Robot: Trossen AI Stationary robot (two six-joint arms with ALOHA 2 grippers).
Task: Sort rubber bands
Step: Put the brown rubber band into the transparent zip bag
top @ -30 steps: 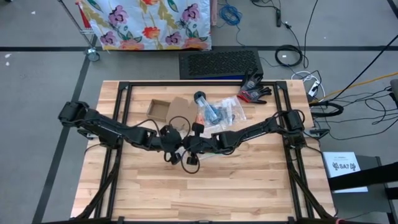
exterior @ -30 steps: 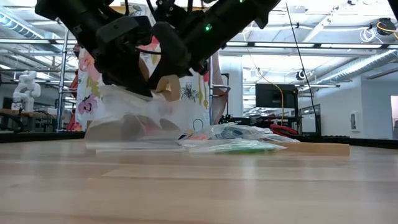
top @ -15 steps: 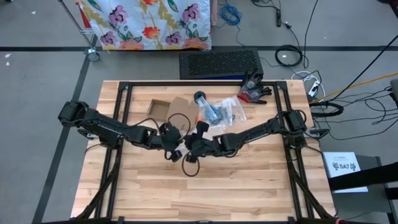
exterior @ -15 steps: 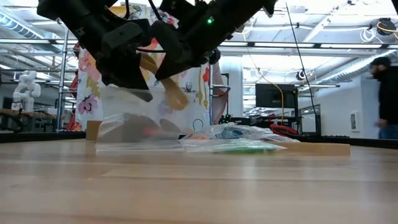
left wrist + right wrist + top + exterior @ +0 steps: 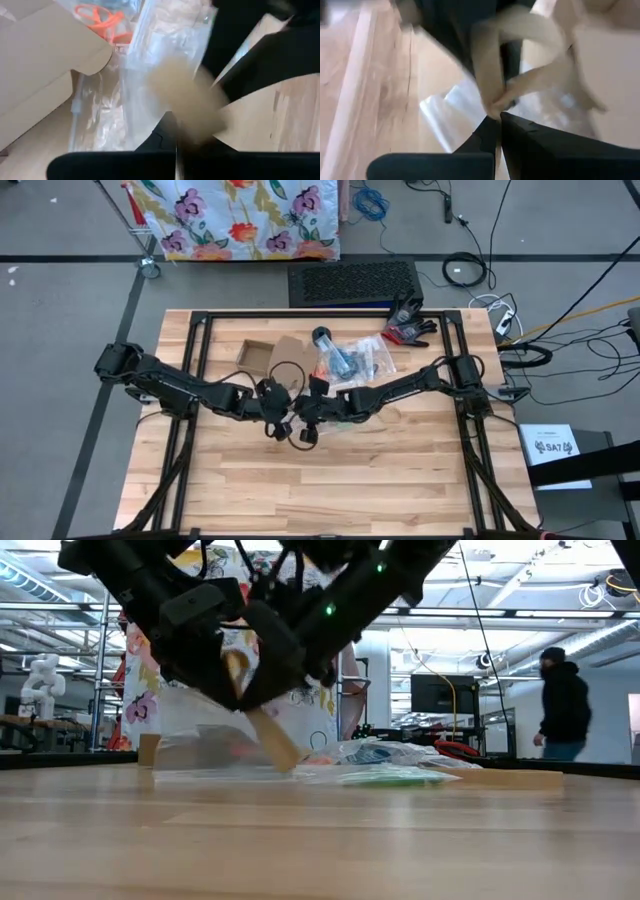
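A wide tan rubber band [image 5: 262,725] is held slack between my two grippers above the middle of the table. My left gripper [image 5: 281,416] and my right gripper [image 5: 303,412] meet tip to tip there, both shut on it. The band slants down to just above the tabletop [image 5: 283,762]. Just beyond the grippers lies a clear plastic bag [image 5: 112,105]. Another bag with orange rubber bands [image 5: 100,22] lies next to a cardboard flap [image 5: 45,55]. My left gripper pinches the tan band [image 5: 186,117] between its two fingertips, slanting down from the table's left. The band runs off from the tips, blurred, clear of the table. My right gripper pinches the band's other end [image 5: 492,106] at its fingertips, slanting down from the right. The band curves from there in a loose loop.
A pile of clear bags with coloured bands [image 5: 355,358] and a clear cylinder [image 5: 321,337] lie at the far middle, an open cardboard box [image 5: 262,354] to their left, black-and-red gloves [image 5: 408,326] at the far right. A person [image 5: 562,705] walks in the room behind.
My right gripper has sunk a little toward the table and rolled, still shut on the tan band. The band, short and high between the grippers before, now hangs long, its lower end close to the tabletop.
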